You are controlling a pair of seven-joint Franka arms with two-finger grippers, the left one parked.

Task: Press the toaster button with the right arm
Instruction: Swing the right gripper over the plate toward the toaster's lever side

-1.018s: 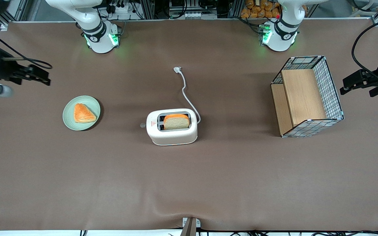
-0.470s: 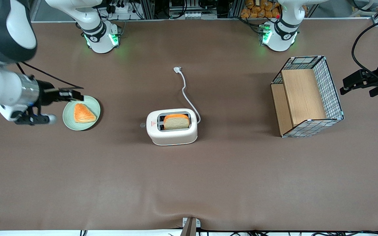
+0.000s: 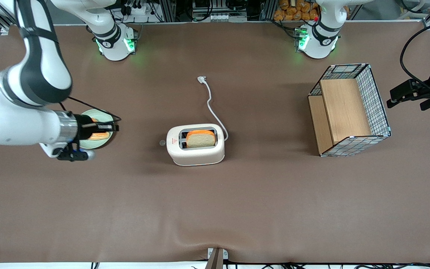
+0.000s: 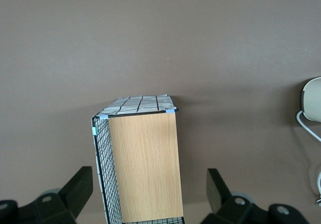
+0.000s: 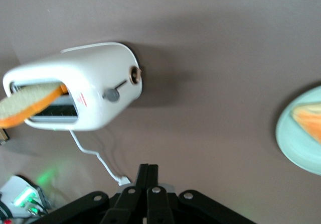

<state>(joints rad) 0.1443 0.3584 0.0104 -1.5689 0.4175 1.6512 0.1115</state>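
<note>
The toaster point(image 3: 195, 144) stands mid-table with a bread slice point(image 3: 200, 139) in one slot. The toaster button point(image 3: 162, 142) projects from its narrow end facing the working arm's end. The right arm point(image 3: 24, 112) holds its gripper point(image 3: 112, 127) above the green plate point(image 3: 105, 142), fingers pressed together, well apart from the button.

The small black gripper point(image 3: 112, 127) point(image 5: 148, 175), fingers pressed together, is held above the pale green round plate point(image 3: 105, 141) toward the working arm's end of the brown table point(image 3: 215, 209). Bare brown cloth lies between it and the tiny grey round knob point(image 3: 162, 142) point(image 5: 111, 95) on the narrow end of the cream-white rounded toaster point(image 3: 196, 153) point(image 5: 95, 78). The toaster's white cord point(image 3: 211, 104) is trailed toward the table edge farthest from the front camera.
</note>
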